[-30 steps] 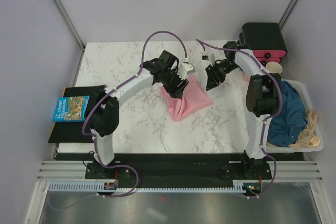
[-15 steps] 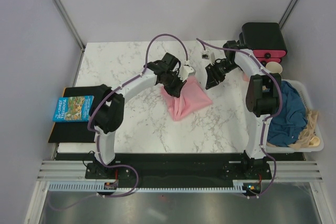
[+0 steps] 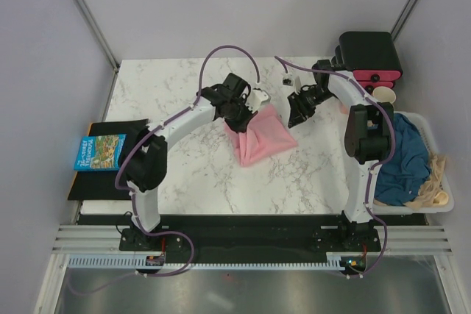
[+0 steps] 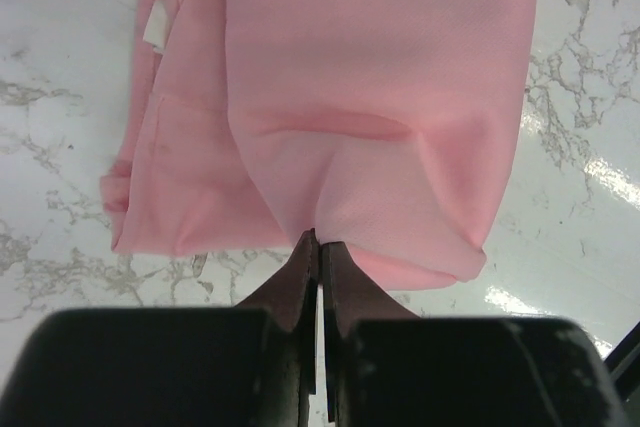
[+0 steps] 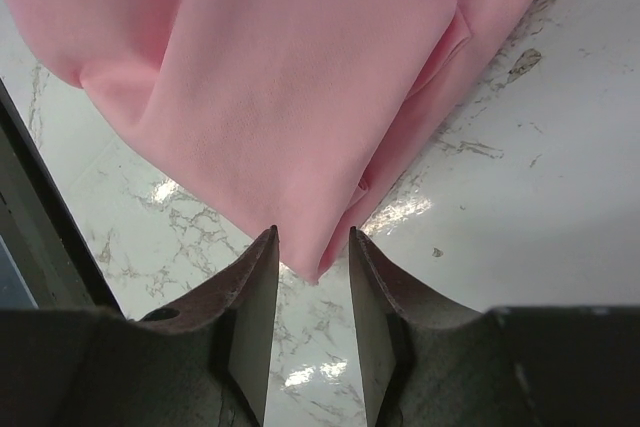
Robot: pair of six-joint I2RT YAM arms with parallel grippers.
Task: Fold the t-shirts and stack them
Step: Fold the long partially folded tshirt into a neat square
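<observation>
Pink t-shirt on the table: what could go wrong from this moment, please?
1. The left gripper is shut on only a small pucker at the edge of the pink t-shirt. Pulling may lift one layer and undo the fold.
2. The right gripper hovers part open near a corner and grips nothing. If only one side moves, the cloth may drag and bunch on the table.

In the left wrist view the pink t-shirt (image 4: 380, 77) runs off the frame at 12 o'clock, and the bit of cloth nipped inside the closed left gripper (image 4: 318, 247) is hidden. The right wrist view cuts the pink t-shirt off at 12 and 9 o'clock. From above, the right arm (image 3: 366, 134) covers the teal-blue t-shirt (image 3: 411, 156) at its 9 o'clock. The print on the book (image 3: 98, 152) is too small to read.
</observation>
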